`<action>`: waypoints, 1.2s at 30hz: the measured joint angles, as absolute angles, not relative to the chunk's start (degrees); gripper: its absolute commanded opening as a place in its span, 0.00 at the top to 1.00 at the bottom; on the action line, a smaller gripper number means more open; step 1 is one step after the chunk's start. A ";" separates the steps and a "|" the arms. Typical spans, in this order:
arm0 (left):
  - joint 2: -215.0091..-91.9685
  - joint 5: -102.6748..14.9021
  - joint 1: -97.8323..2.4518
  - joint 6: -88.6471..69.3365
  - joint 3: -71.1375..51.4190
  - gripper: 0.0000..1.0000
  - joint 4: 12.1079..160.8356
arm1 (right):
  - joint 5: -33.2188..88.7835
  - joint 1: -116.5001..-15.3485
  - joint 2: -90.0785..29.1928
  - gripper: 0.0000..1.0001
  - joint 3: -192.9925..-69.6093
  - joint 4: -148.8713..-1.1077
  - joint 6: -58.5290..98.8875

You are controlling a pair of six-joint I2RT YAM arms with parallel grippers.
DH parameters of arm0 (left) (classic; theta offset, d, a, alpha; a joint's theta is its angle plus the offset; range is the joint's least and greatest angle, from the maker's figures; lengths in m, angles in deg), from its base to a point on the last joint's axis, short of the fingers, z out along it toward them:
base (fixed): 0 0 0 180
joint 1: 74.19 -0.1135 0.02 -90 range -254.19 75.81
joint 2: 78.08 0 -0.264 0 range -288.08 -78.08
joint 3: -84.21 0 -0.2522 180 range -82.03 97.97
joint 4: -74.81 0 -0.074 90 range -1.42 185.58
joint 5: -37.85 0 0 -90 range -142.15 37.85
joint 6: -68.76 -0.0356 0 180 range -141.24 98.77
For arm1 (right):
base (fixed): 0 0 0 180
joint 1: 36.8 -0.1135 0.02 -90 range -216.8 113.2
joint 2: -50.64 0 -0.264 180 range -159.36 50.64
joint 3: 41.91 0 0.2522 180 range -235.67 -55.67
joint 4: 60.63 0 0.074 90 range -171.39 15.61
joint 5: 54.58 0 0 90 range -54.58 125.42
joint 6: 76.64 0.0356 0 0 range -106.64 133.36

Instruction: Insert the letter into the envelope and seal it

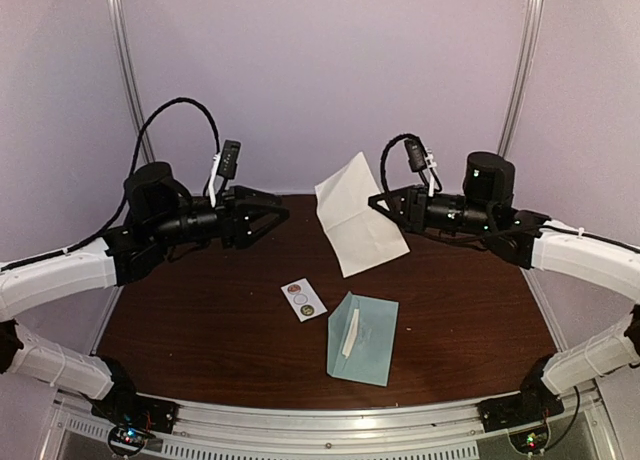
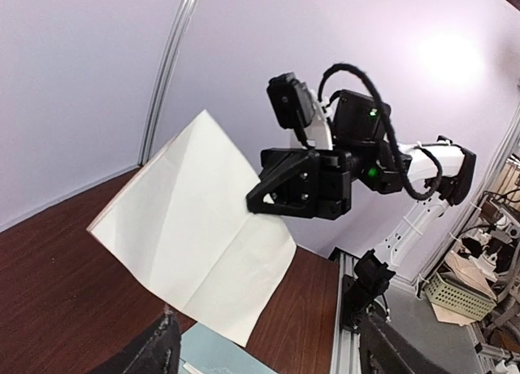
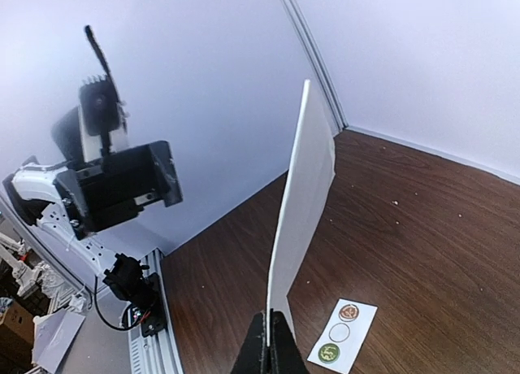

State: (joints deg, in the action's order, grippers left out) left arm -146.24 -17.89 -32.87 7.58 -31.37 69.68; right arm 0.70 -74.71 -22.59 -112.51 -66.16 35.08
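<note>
White folded letter (image 1: 358, 215) is hanging pinched in the closed right gripper (image 1: 378, 202), above the table (image 1: 200, 330). The blue envelope (image 1: 362, 338) is lying flat below it toward the near edge, long axis running near-to-far, closer to this gripper, while the left gripper (image 1: 272, 216) is standing open and empty. Right wrist view is showing the pinch edge-on but no envelope; the top view is showing both.

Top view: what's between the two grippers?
The white letter, pinched at one edge by the right gripper. The open left gripper stands apart from it, with a bare gap between. Shows in the top view and the left wrist view.
</note>
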 measured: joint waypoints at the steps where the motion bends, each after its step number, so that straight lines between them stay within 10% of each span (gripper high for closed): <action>1: -146.62 -18.30 -32.85 8.59 -32.07 0.22 68.24 | -0.06 -74.82 -21.89 1.00 -111.87 -63.96 36.00; 13: -155.18 -15.55 -27.73 14.73 -32.16 0.19 58.60 | -7.65 -77.72 -18.83 1.00 -110.63 -45.77 42.25; 36: -157.30 -13.17 -26.07 19.08 -31.75 1.00 47.71 | -9.55 -78.18 -18.90 1.00 -108.96 -39.94 45.29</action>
State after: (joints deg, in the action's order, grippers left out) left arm -157.30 -13.17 -26.07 19.08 -31.75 47.71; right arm -9.55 -78.18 -18.90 -108.96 -39.94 45.29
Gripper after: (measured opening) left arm 0.104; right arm 0.005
